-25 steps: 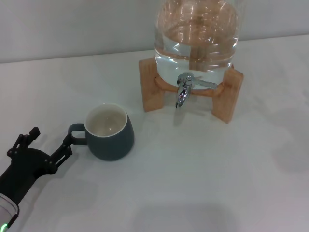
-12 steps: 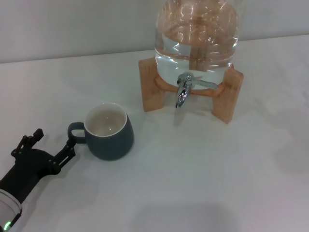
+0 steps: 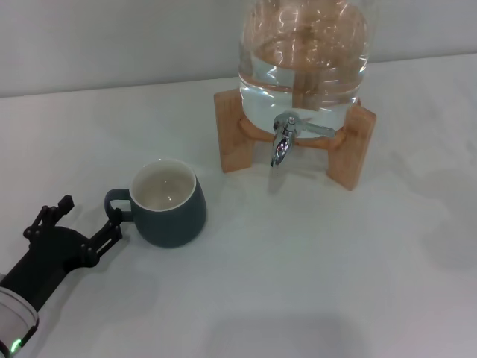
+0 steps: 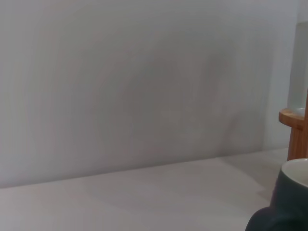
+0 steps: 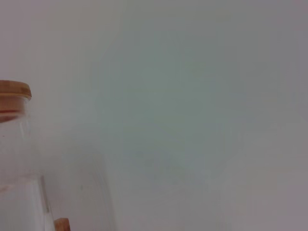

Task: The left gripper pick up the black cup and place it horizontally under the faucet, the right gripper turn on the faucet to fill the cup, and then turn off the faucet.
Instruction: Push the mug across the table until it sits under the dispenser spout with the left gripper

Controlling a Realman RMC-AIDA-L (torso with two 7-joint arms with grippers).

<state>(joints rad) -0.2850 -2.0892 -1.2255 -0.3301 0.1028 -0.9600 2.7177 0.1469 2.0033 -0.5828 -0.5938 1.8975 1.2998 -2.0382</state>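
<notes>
The black cup (image 3: 170,203), dark grey-teal with a cream inside, stands upright on the white table at the left, its loop handle pointing toward my left gripper. My left gripper (image 3: 91,212) is open, low over the table at the front left; one fingertip lies next to the handle, the other farther left. The cup's edge also shows in the left wrist view (image 4: 288,202). The chrome faucet (image 3: 283,139) sticks out of the glass jar (image 3: 304,52) on its wooden stand (image 3: 237,134), to the right of and behind the cup. My right gripper is out of view.
The jar holds water and stands at the back, near the wall. Its wooden lid and glass side show in the right wrist view (image 5: 12,94). The white table (image 3: 313,268) stretches in front and to the right.
My left gripper has moved forward and to the right, toward the cup's handle. The cup and faucet have not moved.
</notes>
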